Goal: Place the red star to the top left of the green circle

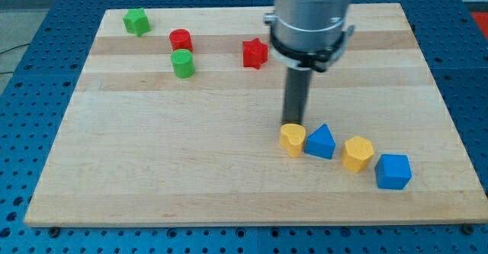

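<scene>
My tip (293,124) sat just above the yellow heart (292,139), well apart from the red star (255,53). No pincer on this rig, just a bare rod holding nothing. Star lay right of the green circle (183,63), with the red cylinder (181,40) directly above that circle. Best approach, I judged: come round the star's right side, push leftward along the top, skirting the cylinder.
</scene>
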Controlling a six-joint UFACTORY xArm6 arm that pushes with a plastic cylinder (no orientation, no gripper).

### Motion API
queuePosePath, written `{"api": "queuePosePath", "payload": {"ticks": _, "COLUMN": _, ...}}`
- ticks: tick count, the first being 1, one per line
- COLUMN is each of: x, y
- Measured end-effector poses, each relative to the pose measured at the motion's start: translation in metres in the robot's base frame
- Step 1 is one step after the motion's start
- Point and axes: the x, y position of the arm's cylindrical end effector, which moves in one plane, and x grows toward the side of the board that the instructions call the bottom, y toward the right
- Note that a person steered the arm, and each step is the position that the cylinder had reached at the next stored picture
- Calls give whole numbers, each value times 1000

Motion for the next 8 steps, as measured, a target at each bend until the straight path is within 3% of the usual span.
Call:
{"api": "queuePosePath", "payload": {"ticks": 1, "x": -4, "y": -54}}
{"api": "queuePosePath", "payload": {"ticks": 3, "x": 23, "y": 45}}
{"api": "queuePosePath", "payload": {"ticks": 4, "x": 18, "y": 47}}
{"api": "queuePosePath", "payload": {"ticks": 6, "x": -102, "y": 29}}
{"api": "queuePosePath", "payload": {"ticks": 8, "x": -136, "y": -103}}
